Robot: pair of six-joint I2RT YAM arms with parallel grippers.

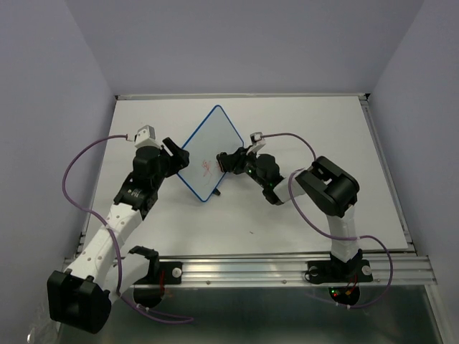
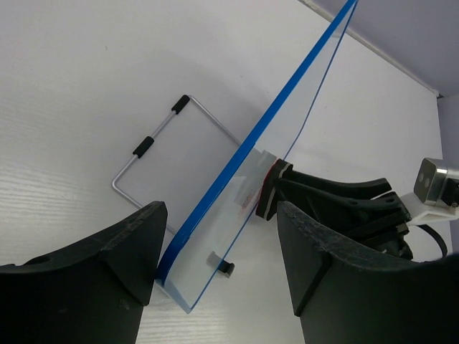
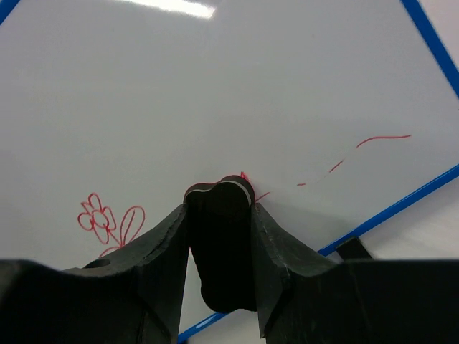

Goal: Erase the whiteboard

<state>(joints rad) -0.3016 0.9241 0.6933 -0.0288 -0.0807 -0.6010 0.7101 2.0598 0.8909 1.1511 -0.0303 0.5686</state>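
The whiteboard [image 1: 210,140] stands tilted on a wire stand [image 2: 159,135] mid-table, with a blue rim. In the right wrist view its face [image 3: 215,86] carries a red flower drawing [image 3: 107,221] and a faint red line [image 3: 380,139]. My right gripper [image 3: 219,209] is shut on the black-and-red eraser [image 3: 219,244] and presses it against the board face; it also shows in the top view [image 1: 228,162]. My left gripper [image 1: 174,153] is open at the board's left edge. In the left wrist view [image 2: 219,212] the board's lower corner [image 2: 215,251] lies between its fingers.
The white tabletop [image 1: 301,129] is bounded by a metal rail [image 1: 287,266] at the near edge and grey walls on the other sides. Purple cables loop beside both arms. The right arm's fingers [image 2: 344,204] show in front of the board in the left wrist view.
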